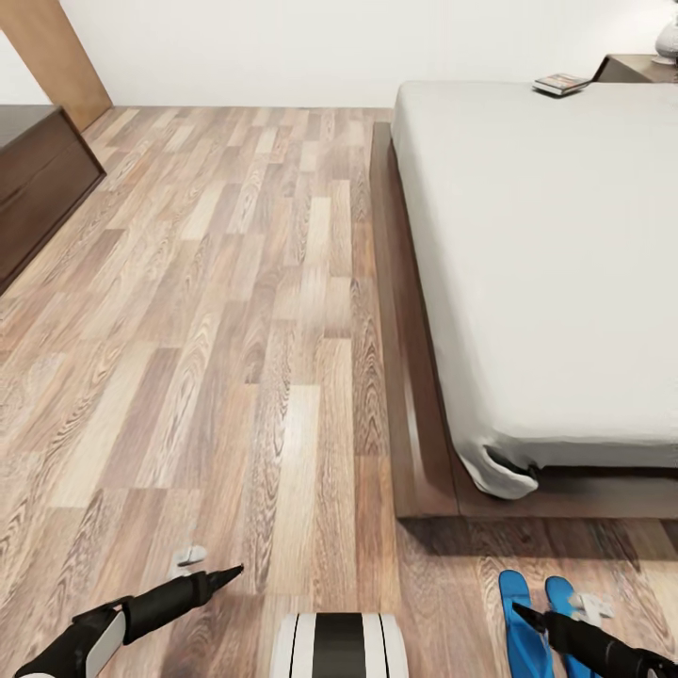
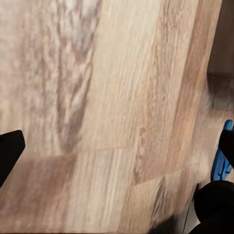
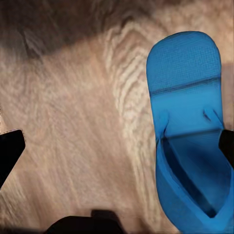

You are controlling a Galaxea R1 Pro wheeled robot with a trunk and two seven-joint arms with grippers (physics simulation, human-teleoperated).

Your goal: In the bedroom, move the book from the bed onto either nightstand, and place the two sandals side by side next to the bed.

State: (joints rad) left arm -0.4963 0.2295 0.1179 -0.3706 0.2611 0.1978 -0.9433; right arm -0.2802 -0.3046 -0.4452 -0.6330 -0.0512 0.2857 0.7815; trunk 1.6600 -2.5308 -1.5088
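The book (image 1: 560, 84) lies at the far end of the bed's pale mattress (image 1: 556, 245), close to the nightstand (image 1: 633, 68) in the corner. Two blue sandals (image 1: 514, 621) (image 1: 562, 603) lie side by side on the wood floor just beyond the foot of the bed. My right gripper (image 1: 518, 612) hovers over them, open. In the right wrist view one sandal (image 3: 190, 131) lies below the open gripper (image 3: 117, 146), toward one finger, with nothing held. My left gripper (image 1: 231, 573) hangs open over bare floor, and the left wrist view catches a sliver of blue sandal (image 2: 222, 161).
A long low dark brown cabinet (image 1: 38, 179) runs along the left wall beside a tan door (image 1: 56, 56). A white rounded object (image 1: 667, 42) stands on the nightstand. The bed's dark platform frame (image 1: 405, 377) juts out along the floor. My base (image 1: 339, 645) shows at the bottom.
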